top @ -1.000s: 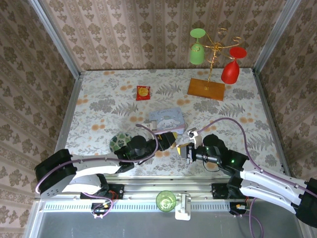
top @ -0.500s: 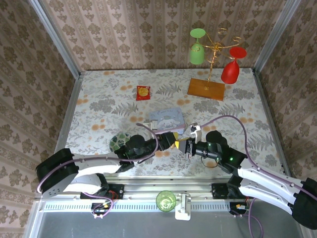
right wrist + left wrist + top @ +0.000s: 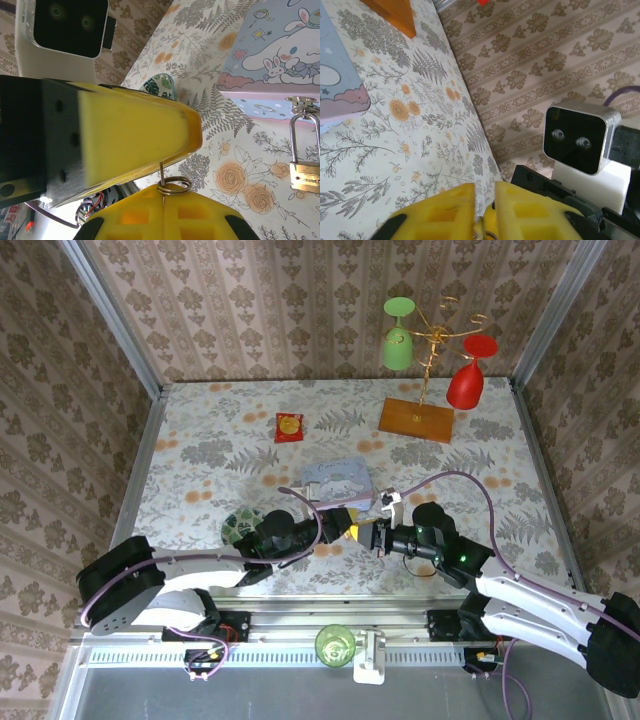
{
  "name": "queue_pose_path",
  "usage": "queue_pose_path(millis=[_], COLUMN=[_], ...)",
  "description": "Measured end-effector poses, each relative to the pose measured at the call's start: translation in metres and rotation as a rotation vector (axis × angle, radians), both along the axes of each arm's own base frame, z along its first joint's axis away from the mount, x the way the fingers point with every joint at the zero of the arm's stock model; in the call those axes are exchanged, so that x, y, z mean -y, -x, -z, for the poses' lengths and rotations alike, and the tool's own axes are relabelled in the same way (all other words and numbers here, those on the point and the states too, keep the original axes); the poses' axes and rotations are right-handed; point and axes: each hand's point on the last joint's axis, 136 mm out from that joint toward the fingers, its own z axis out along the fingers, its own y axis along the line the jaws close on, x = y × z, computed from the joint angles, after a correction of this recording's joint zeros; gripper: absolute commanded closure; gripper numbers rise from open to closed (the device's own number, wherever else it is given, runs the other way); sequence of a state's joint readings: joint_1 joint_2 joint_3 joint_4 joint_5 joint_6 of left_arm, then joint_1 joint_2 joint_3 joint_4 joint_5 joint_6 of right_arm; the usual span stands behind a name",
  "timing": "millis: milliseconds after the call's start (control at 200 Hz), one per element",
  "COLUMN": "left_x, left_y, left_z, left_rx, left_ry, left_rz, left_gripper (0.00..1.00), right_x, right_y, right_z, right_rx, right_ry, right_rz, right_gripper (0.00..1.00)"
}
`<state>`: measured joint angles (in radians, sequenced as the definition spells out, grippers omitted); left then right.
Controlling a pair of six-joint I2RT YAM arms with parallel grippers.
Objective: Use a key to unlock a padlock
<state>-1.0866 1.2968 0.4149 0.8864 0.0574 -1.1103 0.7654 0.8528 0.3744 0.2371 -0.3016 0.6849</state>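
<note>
Nearest me, a green cup [image 3: 336, 644] sat on the rail between the two bases. Just past it the arms met tip to tip over the floral cloth [image 3: 200, 445], left gripper [image 3: 352, 530] against right gripper [image 3: 371, 535]. In the right wrist view the right pads [image 3: 200, 220] were pressed flat together, pinching the key [image 3: 162, 175] at the seam. Its split ring [image 3: 174, 190] sat on the tips and the shank stood edge-on up into the left's yellow finger [image 3: 135, 130]. In the left wrist view the left fingers [image 3: 520, 210] were still closing, down to a thin slit, on the key's other end, so I read only the right as gripping it. A leaf-print dish [image 3: 232, 528] lay beside the left wrist. The padlock [image 3: 305, 175] hung, apart from both grippers, on the front of the pale blue tin [image 3: 338, 480]. Its shackle [image 3: 292, 137] was looped through a small silvery fitting [image 3: 300, 105] there. Farther back were a red-and-yellow packet [image 3: 289, 426], then a wooden-based stand [image 3: 416, 419] with a green wine glass [image 3: 397, 345] and a red wine glass [image 3: 466, 385] hung upside down.
</note>
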Motion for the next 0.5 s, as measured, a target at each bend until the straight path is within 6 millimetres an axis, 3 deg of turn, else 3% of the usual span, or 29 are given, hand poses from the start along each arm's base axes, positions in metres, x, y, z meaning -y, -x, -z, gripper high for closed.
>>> queue_pose_path(millis=[95,130,190,250,360,500], left_x=[-0.001,-0.001,0.0,0.0,0.0,0.001], left_y=[-0.001,-0.002,-0.002,-0.003,-0.006,-0.005], left_z=[0.0,0.0,0.0,0.0,-0.002,-0.027], left_rx=[0.004,0.006,0.007,0.007,0.021,0.08], left_ry=[-0.003,-0.006,-0.007,-0.015,-0.036,-0.028], left_rz=[-0.002,-0.003,0.0,0.0,-0.001,0.013], left_gripper=[1.0,1.0,1.0,1.0,1.0,1.0], right_x=[0.001,0.001,0.002,0.004,0.018,0.035], right_y=[-0.001,-0.001,-0.002,-0.004,-0.012,-0.028], right_z=[0.0,0.0,0.0,0.0,-0.013,-0.039], right_rx=[-0.001,-0.001,-0.001,0.005,0.056,0.126], right_ry=[-0.001,-0.001,-0.001,0.004,-0.018,-0.098], right_rz=[0.001,0.003,0.006,0.014,0.049,0.08], right_gripper=[0.98,0.82,0.42,0.26,0.21,0.27])
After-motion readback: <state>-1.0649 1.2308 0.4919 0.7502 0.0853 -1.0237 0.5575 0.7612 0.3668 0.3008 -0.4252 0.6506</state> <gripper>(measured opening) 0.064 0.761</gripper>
